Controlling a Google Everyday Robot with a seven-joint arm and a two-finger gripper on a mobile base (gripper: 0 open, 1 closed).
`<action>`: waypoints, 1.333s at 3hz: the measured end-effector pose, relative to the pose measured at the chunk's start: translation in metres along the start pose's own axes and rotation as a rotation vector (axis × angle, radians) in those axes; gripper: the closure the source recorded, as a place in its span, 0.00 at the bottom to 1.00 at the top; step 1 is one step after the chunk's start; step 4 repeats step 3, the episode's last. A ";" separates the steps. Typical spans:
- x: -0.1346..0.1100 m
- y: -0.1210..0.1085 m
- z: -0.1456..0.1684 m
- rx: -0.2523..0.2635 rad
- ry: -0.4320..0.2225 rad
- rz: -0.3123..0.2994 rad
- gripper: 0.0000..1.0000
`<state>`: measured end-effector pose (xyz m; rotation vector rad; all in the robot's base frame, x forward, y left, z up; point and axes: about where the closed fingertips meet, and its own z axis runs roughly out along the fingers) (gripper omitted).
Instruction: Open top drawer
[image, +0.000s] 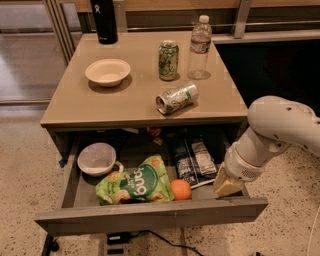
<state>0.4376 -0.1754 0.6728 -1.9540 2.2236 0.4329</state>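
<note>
The top drawer (150, 216) is pulled far out from under the tan table (75, 107); its plain grey front faces me at the bottom of the view. Inside lie a white bowl (96, 158), a green snack bag (134, 181), an orange (180, 189) and dark packets (194, 158). My gripper (227, 186) hangs at the drawer's right end, just behind the front panel, on the white arm (280, 125) reaching in from the right.
On the table top stand a black bottle (104, 21), a cream bowl (107, 72), an upright green can (168, 60) and a water bottle (200, 47); another can (176, 97) lies on its side. A black cable (165, 240) runs over the speckled floor under the drawer.
</note>
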 end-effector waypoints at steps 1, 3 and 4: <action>0.000 0.000 0.000 0.000 0.000 0.000 0.30; 0.000 0.000 0.000 0.000 0.000 0.000 0.00; 0.000 0.000 0.000 0.000 0.000 0.000 0.00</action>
